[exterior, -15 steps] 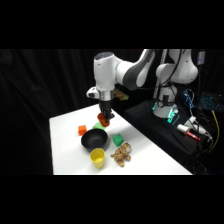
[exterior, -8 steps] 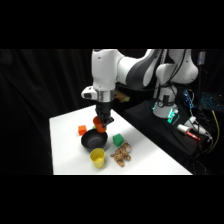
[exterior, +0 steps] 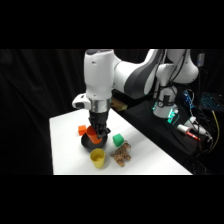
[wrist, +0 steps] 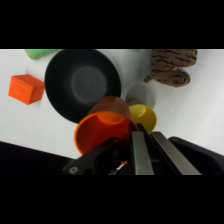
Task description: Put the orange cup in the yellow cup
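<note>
Item: orange cup [wrist: 102, 131], tapered plastic, gripped by its rim in the gripper [wrist: 136, 145], jaws closed on the cup wall. Location: lifted clear of the table, above the black bowl's [wrist: 82, 82] edge at 5 o'clock.
Item: yellow cup [wrist: 142, 116], upright, empty, at 3 o'clock from the held cup, near it.
Also present: orange block [wrist: 26, 88], green block [exterior: 117, 139], brown patterned toy [wrist: 170, 67].
Status, as judged: pickup done; carry over the yellow cup and release remain.
</note>
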Available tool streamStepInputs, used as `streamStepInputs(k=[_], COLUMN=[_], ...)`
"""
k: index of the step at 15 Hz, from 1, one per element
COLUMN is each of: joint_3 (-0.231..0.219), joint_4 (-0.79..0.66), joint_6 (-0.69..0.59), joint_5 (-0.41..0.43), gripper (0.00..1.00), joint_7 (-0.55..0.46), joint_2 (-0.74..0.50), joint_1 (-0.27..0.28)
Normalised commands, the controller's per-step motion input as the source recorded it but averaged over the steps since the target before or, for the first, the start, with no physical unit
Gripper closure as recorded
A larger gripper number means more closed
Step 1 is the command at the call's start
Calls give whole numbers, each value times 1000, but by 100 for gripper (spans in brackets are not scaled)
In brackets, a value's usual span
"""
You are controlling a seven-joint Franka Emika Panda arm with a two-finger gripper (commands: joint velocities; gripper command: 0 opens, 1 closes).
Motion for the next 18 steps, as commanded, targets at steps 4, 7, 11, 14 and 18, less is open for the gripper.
streamStepInputs(k=[4, 7, 11, 14, 18], joint_3=[17, 21, 54, 68, 64], joint_4=[392, 331, 262, 227, 204], joint_6=[-130, -137, -125, -122, -122], joint_5=[-70, -14, 91, 129, 132], gripper=[95, 95, 95, 95, 95], joint_7=[-10, -48, -102, -120, -122], joint_2=[232, 210, 193, 161, 116], joint_1=[50, 18, -19, -24, -7])
